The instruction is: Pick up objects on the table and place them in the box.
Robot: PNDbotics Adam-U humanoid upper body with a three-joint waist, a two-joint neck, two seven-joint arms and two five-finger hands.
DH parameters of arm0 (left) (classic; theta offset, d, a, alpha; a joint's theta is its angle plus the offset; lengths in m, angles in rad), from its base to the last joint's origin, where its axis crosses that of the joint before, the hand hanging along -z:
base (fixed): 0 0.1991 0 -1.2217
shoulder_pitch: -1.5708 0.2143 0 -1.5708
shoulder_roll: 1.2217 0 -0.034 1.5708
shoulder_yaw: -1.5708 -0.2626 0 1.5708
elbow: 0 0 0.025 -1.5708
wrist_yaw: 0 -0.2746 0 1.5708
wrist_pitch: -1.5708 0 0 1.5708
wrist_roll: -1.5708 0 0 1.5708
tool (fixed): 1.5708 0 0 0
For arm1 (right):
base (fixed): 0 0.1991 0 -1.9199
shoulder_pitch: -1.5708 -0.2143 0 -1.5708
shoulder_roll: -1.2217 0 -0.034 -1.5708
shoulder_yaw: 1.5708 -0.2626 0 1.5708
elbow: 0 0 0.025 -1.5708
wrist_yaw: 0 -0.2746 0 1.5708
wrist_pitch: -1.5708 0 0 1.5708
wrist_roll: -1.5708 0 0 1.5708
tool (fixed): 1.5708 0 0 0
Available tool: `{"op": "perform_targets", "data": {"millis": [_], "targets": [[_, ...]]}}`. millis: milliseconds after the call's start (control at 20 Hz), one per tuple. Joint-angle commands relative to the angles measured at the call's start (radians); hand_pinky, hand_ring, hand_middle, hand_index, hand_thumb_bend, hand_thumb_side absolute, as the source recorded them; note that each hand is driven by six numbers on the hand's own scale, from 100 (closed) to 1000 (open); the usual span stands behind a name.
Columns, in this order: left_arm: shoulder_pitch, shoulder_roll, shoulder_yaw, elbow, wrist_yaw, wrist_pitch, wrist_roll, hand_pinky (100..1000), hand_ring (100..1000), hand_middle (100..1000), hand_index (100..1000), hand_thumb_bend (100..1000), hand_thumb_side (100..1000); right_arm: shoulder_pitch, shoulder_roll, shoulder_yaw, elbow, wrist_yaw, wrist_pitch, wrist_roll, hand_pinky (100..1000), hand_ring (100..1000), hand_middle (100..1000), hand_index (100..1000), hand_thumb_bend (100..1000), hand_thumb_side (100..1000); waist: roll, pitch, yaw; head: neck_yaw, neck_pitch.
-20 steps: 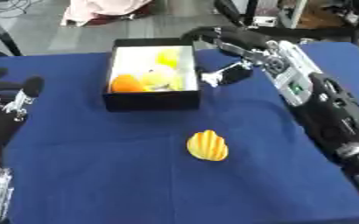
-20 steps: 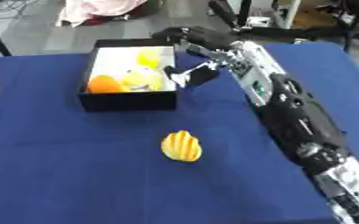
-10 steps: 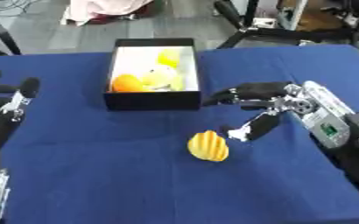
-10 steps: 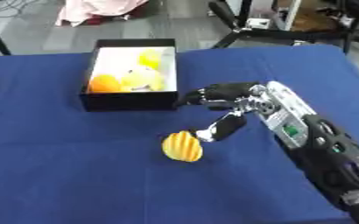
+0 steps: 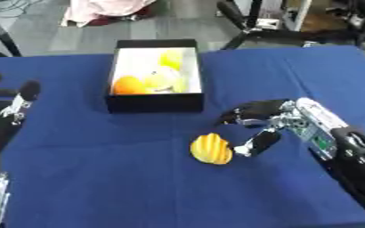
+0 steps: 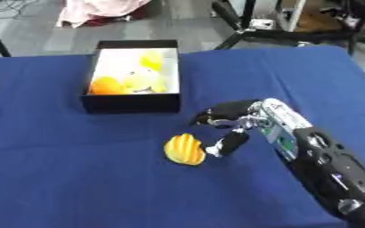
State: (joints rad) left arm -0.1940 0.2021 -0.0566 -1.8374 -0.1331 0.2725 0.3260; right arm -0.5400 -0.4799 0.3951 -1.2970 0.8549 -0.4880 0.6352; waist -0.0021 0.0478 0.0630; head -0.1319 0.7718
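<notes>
On the blue counter (image 5: pixel 100 178), the yellow ridged object (image 5: pixel 211 149) lies on my side of the black box (image 5: pixel 154 101), a little to its right and apart from it. My right hand (image 5: pixel 265 122) is spread just beside that object on its right, fingers relaxed and gripping nothing; the thumb tip seems to touch its edge, though I cannot be sure of contact. My left hand (image 5: pixel 5 118) rests unclenched left of the box, fingers up. Farther off, the box holds an orange piece (image 5: pixel 128 85) and pale yellow pieces (image 5: pixel 168 71).
</notes>
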Motion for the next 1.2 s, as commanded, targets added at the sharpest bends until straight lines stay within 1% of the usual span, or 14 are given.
{"op": "perform_targets", "data": {"millis": [50, 100, 150, 300, 500, 650, 800, 850, 900, 1050, 1200], "targets": [[-0.007, 0.016, 0.005, -0.014, -0.007, -0.001, -0.005, 591, 497, 545, 810, 930, 607, -0.028, 0.007, -0.002, 0.02, 0.046, -0.02, -0.015, 957, 924, 915, 989, 100, 670, -0.01, -0.028, 0.001, -0.004, -0.002], [-0.007, 0.016, 0.005, -0.014, -0.007, -0.001, -0.006, 591, 497, 545, 810, 930, 607, -0.029, 0.009, -0.002, 0.02, 0.051, -0.028, -0.023, 957, 924, 915, 989, 100, 670, -0.01, -0.028, 0.0, -0.004, -0.002], [-0.007, 0.016, 0.005, -0.014, -0.008, -0.001, -0.006, 591, 497, 545, 810, 931, 607, -0.029, 0.01, -0.002, 0.016, 0.052, -0.035, -0.031, 957, 923, 913, 987, 100, 633, -0.01, -0.028, 0.0, -0.004, -0.002], [-0.006, 0.017, 0.006, -0.014, -0.007, -0.001, -0.007, 592, 496, 545, 810, 931, 607, -0.028, 0.002, -0.004, -0.023, 0.031, -0.048, -0.04, 957, 923, 912, 986, 100, 585, -0.011, -0.028, 0.0, -0.005, -0.002], [-0.005, 0.017, 0.006, -0.015, -0.008, -0.001, -0.007, 593, 496, 546, 811, 929, 607, -0.023, -0.018, -0.01, -0.084, -0.014, -0.044, -0.029, 957, 921, 906, 984, 100, 530, -0.011, -0.029, -0.001, -0.006, -0.002], [-0.005, 0.017, 0.007, -0.015, -0.008, -0.001, -0.007, 593, 496, 546, 811, 929, 608, -0.018, -0.029, -0.014, -0.123, -0.054, -0.036, -0.012, 955, 919, 902, 983, 100, 520, -0.011, -0.03, -0.001, -0.009, -0.002], [-0.005, 0.016, 0.006, -0.015, -0.008, -0.002, -0.008, 593, 496, 546, 811, 928, 608, -0.02, -0.032, -0.007, -0.146, -0.085, -0.03, 0.015, 955, 919, 902, 984, 100, 548, -0.011, -0.031, -0.002, -0.01, -0.002], [-0.005, 0.016, 0.006, -0.015, -0.008, -0.002, -0.009, 594, 496, 546, 811, 927, 608, -0.022, -0.031, 0.0, -0.148, -0.09, -0.032, 0.025, 956, 919, 904, 985, 100, 586, -0.011, -0.031, -0.001, -0.011, -0.002], [-0.005, 0.016, 0.005, -0.015, -0.008, -0.002, -0.009, 594, 496, 546, 811, 927, 608, -0.025, -0.029, 0.009, -0.148, -0.093, -0.035, 0.036, 956, 920, 904, 985, 100, 594, -0.011, -0.031, -0.001, -0.011, -0.002], [-0.006, 0.016, 0.005, -0.017, -0.008, -0.002, -0.009, 594, 496, 546, 811, 927, 609, -0.033, -0.018, 0.034, -0.133, -0.088, -0.049, 0.063, 956, 921, 907, 985, 100, 657, -0.01, -0.03, 0.0, -0.014, -0.002], [-0.007, 0.015, 0.004, -0.017, -0.007, -0.002, -0.011, 594, 496, 546, 811, 927, 609, -0.037, 0.001, 0.045, -0.109, -0.066, -0.061, 0.071, 957, 921, 908, 985, 100, 669, -0.009, -0.029, 0.001, -0.015, -0.002]]}}
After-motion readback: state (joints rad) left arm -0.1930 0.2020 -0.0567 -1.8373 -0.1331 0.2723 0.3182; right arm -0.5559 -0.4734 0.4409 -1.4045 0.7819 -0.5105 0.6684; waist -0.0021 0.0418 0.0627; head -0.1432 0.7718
